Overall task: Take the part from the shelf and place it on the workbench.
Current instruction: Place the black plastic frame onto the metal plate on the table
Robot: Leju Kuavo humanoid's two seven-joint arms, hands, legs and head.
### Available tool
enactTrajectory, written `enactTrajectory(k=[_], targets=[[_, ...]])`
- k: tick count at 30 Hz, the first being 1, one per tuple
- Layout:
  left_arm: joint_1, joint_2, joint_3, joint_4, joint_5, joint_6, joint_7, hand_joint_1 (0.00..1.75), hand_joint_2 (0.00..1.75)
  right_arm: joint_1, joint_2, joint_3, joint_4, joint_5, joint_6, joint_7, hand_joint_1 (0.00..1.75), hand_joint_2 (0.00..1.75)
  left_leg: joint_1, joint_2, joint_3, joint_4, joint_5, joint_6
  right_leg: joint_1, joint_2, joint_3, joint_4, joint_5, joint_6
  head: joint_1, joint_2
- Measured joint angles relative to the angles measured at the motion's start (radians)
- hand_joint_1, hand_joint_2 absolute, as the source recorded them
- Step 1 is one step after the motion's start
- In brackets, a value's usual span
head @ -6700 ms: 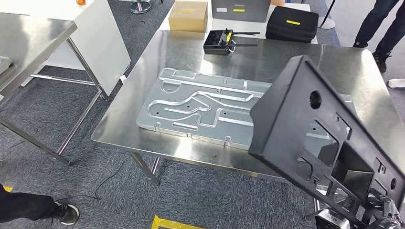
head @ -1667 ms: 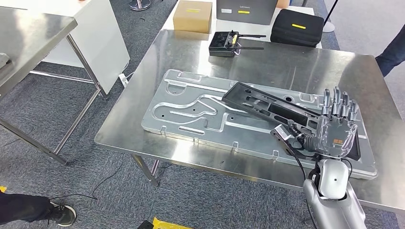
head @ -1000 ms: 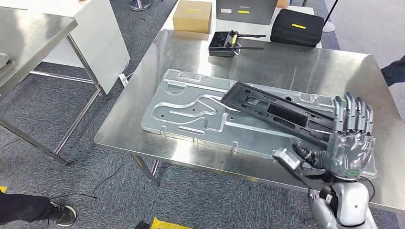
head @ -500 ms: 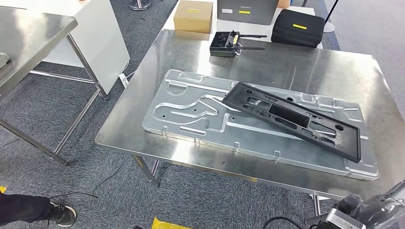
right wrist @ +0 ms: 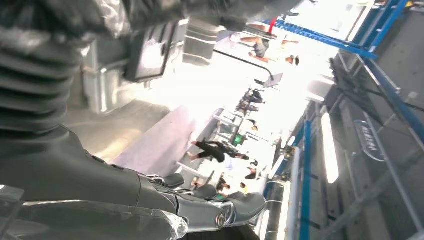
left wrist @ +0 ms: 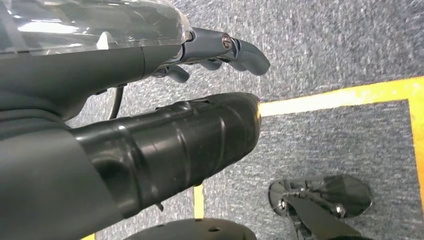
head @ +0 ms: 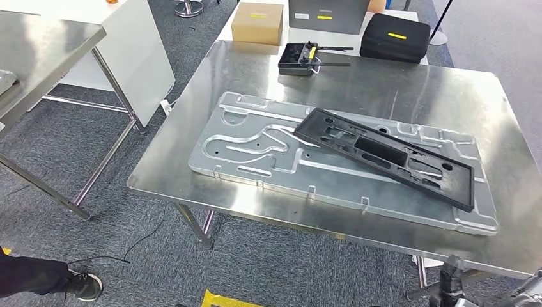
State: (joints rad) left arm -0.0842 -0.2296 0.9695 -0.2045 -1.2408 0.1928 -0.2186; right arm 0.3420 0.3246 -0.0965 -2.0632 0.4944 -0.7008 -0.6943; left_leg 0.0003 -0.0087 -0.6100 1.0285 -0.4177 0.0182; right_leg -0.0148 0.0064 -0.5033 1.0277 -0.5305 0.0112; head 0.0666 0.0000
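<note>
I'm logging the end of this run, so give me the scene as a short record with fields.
part: black frame part, lying flat and askew on the grey metal plate
surface: steel workbench
left hand: holds nothing, hangs over carpet with yellow tape
right hand: holds nothing, off the part
far edge: black controller, cardboard box, black case
task state: part placed

A large grooved aluminium plate (head: pixel 275 150) lies on steel. Beyond it sit a black remote controller (head: pixel 300 57) with antennas, a cardboard box (head: pixel 257 22), a grey case (head: pixel 324 13) and a black zip case (head: pixel 391 37) with a yellow label. A person's shoe (head: pixel 86 286) rests on grey carpet (head: pixel 96 147) beside a thin black cable (head: pixel 137 246).
</note>
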Motion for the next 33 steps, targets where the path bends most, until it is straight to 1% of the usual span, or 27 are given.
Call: enactTrajectory(k=[1, 2, 3, 4, 6, 7, 8, 9, 10, 12, 13, 14, 16, 17, 18, 19, 21, 22, 23, 24, 25, 26, 28, 29, 30, 32, 33], targets=[[0.001, 0.000, 0.001, 0.000, 0.000, 0.000, 0.000, 0.00, 0.00, 0.002, 0.003, 0.000, 0.000, 0.000, 0.000, 0.000, 0.00, 0.00, 0.002, 0.000, -0.003, 0.003, -0.001, -0.007, -0.002, -0.002, -0.005, -0.004, 0.004, -0.008, 0.000, 0.000], [0.001, 0.000, 0.002, 0.000, 0.000, 0.000, 0.000, 0.00, 0.00, 0.003, 0.005, -0.001, 0.000, 0.000, 0.000, 0.000, 0.00, 0.00, 0.003, 0.001, -0.010, 0.012, -0.013, -0.014, -0.003, -0.003, -0.011, -0.005, 0.011, -0.016, 0.000, 0.000], [0.002, 0.000, 0.003, 0.000, 0.001, 0.000, 0.000, 0.00, 0.00, 0.005, 0.007, -0.001, 0.001, 0.000, 0.001, 0.000, 0.00, 0.00, 0.005, 0.001, -0.021, 0.039, -0.042, -0.020, -0.006, -0.005, -0.019, -0.007, 0.019, -0.025, -0.001, 0.000], [0.003, 0.000, 0.003, 0.000, 0.001, 0.000, 0.000, 0.00, 0.00, 0.006, 0.009, -0.001, 0.002, 0.000, 0.001, 0.000, 0.00, 0.00, 0.007, 0.002, -0.037, 0.085, -0.085, -0.025, -0.007, -0.008, -0.029, -0.008, 0.027, -0.031, -0.002, 0.000], [0.003, 0.000, 0.004, 0.000, 0.002, 0.000, -0.001, 0.00, 0.00, 0.008, 0.012, -0.001, 0.006, -0.001, 0.001, 0.000, 0.00, 0.00, 0.009, 0.003, -0.072, 0.207, -0.173, -0.033, -0.006, -0.011, -0.051, -0.007, 0.043, -0.036, -0.003, 0.000], [0.003, 0.000, 0.004, 0.000, 0.002, 0.000, -0.003, 0.00, 0.00, 0.008, 0.012, -0.001, 0.009, -0.002, 0.001, 0.000, 0.00, 0.00, 0.010, 0.003, -0.078, 0.254, -0.192, -0.036, -0.005, -0.012, -0.062, -0.005, 0.050, -0.035, -0.003, 0.000], [0.003, 0.000, 0.004, 0.000, 0.002, 0.000, -0.004, 0.00, 0.00, 0.008, 0.012, -0.001, 0.013, -0.005, 0.001, 0.000, 0.00, 0.00, 0.011, 0.003, -0.069, 0.271, -0.190, -0.038, -0.005, -0.013, -0.073, -0.004, 0.058, -0.034, -0.003, 0.000], [0.003, 0.000, 0.004, 0.000, 0.002, 0.000, -0.005, 0.00, 0.00, 0.009, 0.012, -0.001, 0.016, -0.008, 0.001, 0.000, 0.00, 0.00, 0.011, 0.003, -0.041, 0.251, -0.169, -0.038, -0.005, -0.014, -0.084, -0.002, 0.064, -0.032, -0.003, 0.000], [0.002, 0.000, 0.004, 0.000, 0.001, 0.000, -0.005, 0.00, 0.00, 0.009, 0.012, -0.001, 0.020, -0.011, 0.001, 0.000, 0.00, 0.00, 0.011, 0.003, 0.006, 0.194, -0.141, -0.036, -0.005, -0.015, -0.091, 0.000, 0.070, -0.029, -0.003, 0.000], [0.000, 0.000, 0.004, 0.000, 0.000, 0.000, -0.005, 0.00, 0.00, 0.011, 0.013, -0.002, 0.024, -0.015, 0.000, 0.000, 0.00, 0.00, 0.009, 0.002, 0.109, 0.045, -0.115, -0.028, -0.004, -0.015, -0.100, 0.004, 0.081, -0.021, -0.003, 0.000], [-0.001, 0.000, 0.004, 0.000, -0.003, 0.000, -0.005, 0.00, 0.00, 0.012, 0.014, -0.003, 0.025, -0.017, 0.000, 0.000, 0.00, 0.00, 0.006, 0.002, 0.141, -0.008, -0.114, -0.022, -0.003, -0.015, -0.102, 0.005, 0.087, -0.015, -0.002, 0.000], [-0.002, 0.000, 0.004, 0.000, -0.005, 0.000, -0.005, 0.00, 0.00, 0.013, 0.014, -0.005, 0.025, -0.020, 0.000, 0.000, 0.00, 0.00, 0.003, 0.001, 0.154, -0.034, -0.119, -0.018, -0.003, -0.016, -0.103, 0.004, 0.093, -0.009, -0.002, 0.000], [-0.002, 0.000, 0.004, 0.000, -0.009, 0.000, -0.004, 0.00, 0.00, 0.017, 0.016, -0.007, 0.025, -0.024, 0.000, 0.000, 0.00, 0.00, 0.003, 0.002, 0.147, -0.041, -0.109, -0.006, -0.003, -0.016, -0.105, 0.002, 0.104, 0.004, -0.002, 0.000], [-0.002, 0.000, 0.004, 0.000, -0.009, 0.000, -0.003, 0.00, 0.00, 0.020, 0.016, -0.009, 0.025, -0.026, 0.000, 0.000, 0.00, 0.00, 0.004, 0.005, 0.142, -0.045, -0.101, 0.002, -0.004, -0.014, -0.109, 0.008, 0.095, 0.009, -0.002, 0.000], [-0.001, 0.000, 0.004, 0.000, -0.009, 0.000, -0.003, 0.00, 0.00, 0.022, 0.017, -0.012, 0.025, -0.027, 0.000, 0.000, 0.00, 0.00, 0.006, 0.008, 0.134, -0.048, -0.091, 0.013, -0.004, -0.013, -0.117, 0.027, 0.070, 0.012, -0.002, 0.000], [-0.002, -0.001, 0.004, 0.000, -0.010, 0.000, -0.002, 0.00, 0.00, 0.025, 0.017, -0.014, 0.026, -0.028, 0.000, 0.000, 0.00, 0.00, 0.008, 0.011, 0.124, -0.050, -0.080, 0.022, -0.004, -0.011, -0.129, 0.065, 0.030, 0.014, -0.002, 0.000], [-0.002, -0.001, 0.004, 0.000, -0.012, 0.000, -0.002, 0.00, 0.00, 0.028, 0.016, -0.021, 0.026, -0.029, 0.000, 0.000, 0.00, 0.00, 0.004, 0.014, 0.099, -0.046, -0.064, 0.031, -0.005, -0.009, -0.161, 0.180, -0.062, 0.017, -0.002, 0.000], [-0.001, -0.001, 0.004, 0.000, -0.013, 0.000, -0.002, 0.00, 0.00, 0.030, 0.016, -0.024, 0.026, -0.029, 0.000, 0.000, 0.00, 0.00, 0.002, 0.015, 0.086, -0.041, -0.056, 0.032, -0.005, -0.009, -0.171, 0.235, -0.087, 0.019, -0.002, 0.000], [-0.001, -0.001, 0.004, 0.000, -0.014, 0.000, -0.001, 0.00, 0.00, 0.033, 0.016, -0.027, 0.026, -0.029, 0.000, 0.000, 0.00, 0.00, 0.000, 0.016, 0.072, -0.036, -0.049, 0.032, -0.005, -0.009, -0.169, 0.266, -0.089, 0.020, -0.002, 0.000], [-0.001, -0.002, 0.004, 0.000, -0.015, 0.000, -0.001, 0.00, 0.00, 0.036, 0.016, -0.030, 0.026, -0.029, 0.000, 0.000, 0.00, 0.00, -0.001, 0.017, 0.057, -0.030, -0.042, 0.031, -0.005, -0.009, -0.151, 0.263, -0.070, 0.019, -0.002, 0.000], [-0.001, -0.002, 0.004, 0.000, -0.015, 0.000, -0.001, 0.00, 0.00, 0.039, 0.016, -0.033, 0.026, -0.029, 0.000, 0.000, 0.00, 0.00, -0.002, 0.017, 0.043, -0.022, -0.037, 0.029, -0.005, -0.009, -0.115, 0.223, -0.041, 0.016, -0.002, 0.000], [-0.001, -0.003, 0.004, 0.000, -0.015, 0.000, -0.002, 0.00, 0.00, 0.040, 0.016, -0.036, 0.025, -0.029, 0.000, 0.000, 0.00, 0.00, -0.003, 0.017, 0.030, -0.014, -0.032, 0.027, -0.003, -0.008, -0.067, 0.156, -0.020, 0.011, -0.002, 0.000], [-0.002, -0.006, 0.004, 0.000, -0.015, 0.000, -0.002, 0.00, 0.00, 0.042, 0.016, -0.038, 0.025, -0.029, 0.000, 0.000, 0.00, 0.00, -0.005, 0.016, 0.014, -0.004, -0.023, 0.018, 0.003, -0.008, 0.014, 0.026, -0.013, 0.001, -0.002, 0.000], [-0.002, -0.007, 0.004, 0.000, -0.014, 0.000, -0.003, 0.00, 0.00, 0.042, 0.017, -0.038, 0.024, -0.028, 0.000, 0.000, 0.00, 0.00, -0.005, 0.016, 0.011, -0.002, -0.017, 0.013, 0.006, -0.007, 0.033, -0.009, -0.020, -0.002, -0.002, 0.000], [-0.003, -0.007, 0.004, 0.000, -0.013, 0.000, -0.003, 0.00, 0.00, 0.042, 0.017, -0.039, 0.024, -0.027, 0.000, 0.000, 0.00, 0.00, -0.004, 0.016, 0.009, -0.003, -0.010, 0.007, 0.009, -0.007, 0.036, -0.021, -0.021, -0.004, -0.002, 0.000], [-0.003, -0.008, 0.004, 0.000, -0.010, -0.001, -0.005, 0.00, 0.00, 0.042, 0.017, -0.039, 0.025, -0.023, 0.000, 0.000, 0.00, 0.00, -0.002, 0.015, 0.006, -0.001, -0.003, -0.005, 0.008, -0.010, 0.027, -0.026, -0.005, -0.013, -0.002, 0.000], [-0.002, -0.008, 0.005, 0.000, -0.006, -0.001, -0.007, 0.00, 0.00, 0.040, 0.018, -0.039, 0.025, -0.018, 0.001, 0.000, 0.00, 0.00, 0.000, 0.014, -0.001, 0.011, -0.020, -0.011, 0.005, -0.013, 0.018, -0.030, 0.005, -0.020, -0.003, 0.000]])
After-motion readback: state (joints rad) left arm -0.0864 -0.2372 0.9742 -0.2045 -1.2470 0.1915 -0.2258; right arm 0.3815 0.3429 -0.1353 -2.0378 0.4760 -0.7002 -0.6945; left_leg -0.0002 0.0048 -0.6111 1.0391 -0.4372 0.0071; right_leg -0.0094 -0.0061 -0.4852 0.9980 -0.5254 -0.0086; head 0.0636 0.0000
